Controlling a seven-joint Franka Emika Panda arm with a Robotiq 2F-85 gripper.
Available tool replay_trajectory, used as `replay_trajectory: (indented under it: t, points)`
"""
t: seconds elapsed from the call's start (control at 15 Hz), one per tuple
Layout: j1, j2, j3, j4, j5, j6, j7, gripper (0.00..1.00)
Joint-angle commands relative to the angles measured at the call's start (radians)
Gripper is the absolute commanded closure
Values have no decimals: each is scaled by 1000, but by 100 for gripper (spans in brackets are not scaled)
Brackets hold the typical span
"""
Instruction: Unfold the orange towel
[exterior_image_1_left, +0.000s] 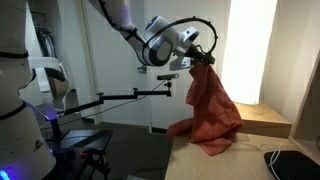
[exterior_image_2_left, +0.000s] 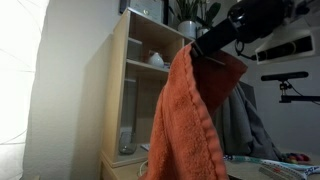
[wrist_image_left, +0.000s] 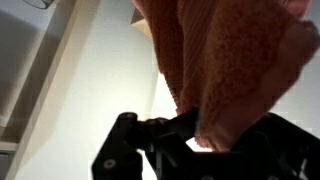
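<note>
The orange towel (exterior_image_1_left: 210, 108) hangs in the air from my gripper (exterior_image_1_left: 203, 62), which is shut on its top corner. Its lower end drapes down onto the light wooden surface (exterior_image_1_left: 262, 122). From another side in an exterior view, the towel (exterior_image_2_left: 185, 120) hangs as a long rumpled fold below the gripper (exterior_image_2_left: 205, 50). In the wrist view the towel (wrist_image_left: 235, 60) fills the upper right, pinched between the dark fingers (wrist_image_left: 185, 122) at the bottom.
A light wooden shelf unit (exterior_image_2_left: 135, 90) stands behind the towel. A black camera arm (exterior_image_1_left: 130, 96) reaches in from one side. A white cable (exterior_image_1_left: 290, 162) lies on the table near the front. A bright panel (exterior_image_1_left: 250, 50) stands at the back.
</note>
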Motion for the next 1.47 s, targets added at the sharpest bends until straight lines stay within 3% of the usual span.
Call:
replay_trajectory:
  t: [0.0,0.6,1.4]
  points:
    - [93,-32,-44,-3,22,-31,-65,100]
    - [291,-27,-145,-5,29,-32,-132,100]
    - [267,5,-121,0,4,-1,-97,100]
